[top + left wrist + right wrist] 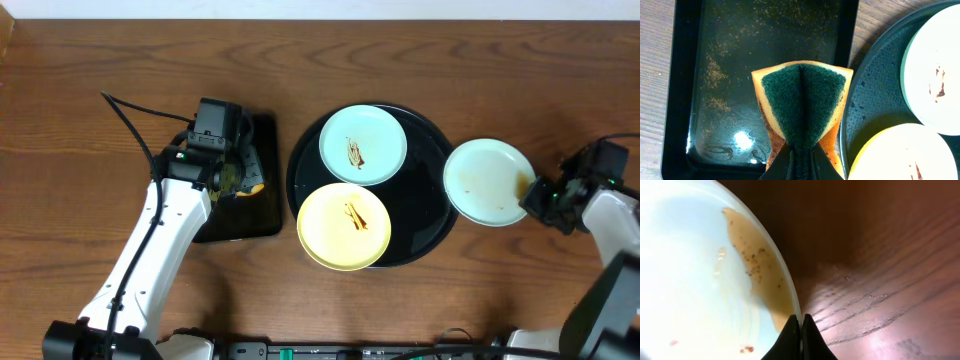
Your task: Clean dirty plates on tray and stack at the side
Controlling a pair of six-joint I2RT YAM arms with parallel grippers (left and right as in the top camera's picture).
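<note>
The round black tray [430, 175] holds a pale blue-green plate [363, 143] at the back and a pale yellow plate [343, 226] at the front, both with brown smears. My right gripper [532, 192] is shut on the rim of a second blue-green plate [485, 180], held at the tray's right edge; brownish liquid pools on it near the pinched rim [757, 267]. My left gripper [232, 178] is shut on a folded orange sponge with a green scouring face [802, 102], held over the rectangular black tray [720, 75].
The rectangular tray [262, 215] lies left of the round tray and holds wet brown residue. A black cable [130, 125] runs from the left arm. Bare wooden table [480, 60] surrounds everything.
</note>
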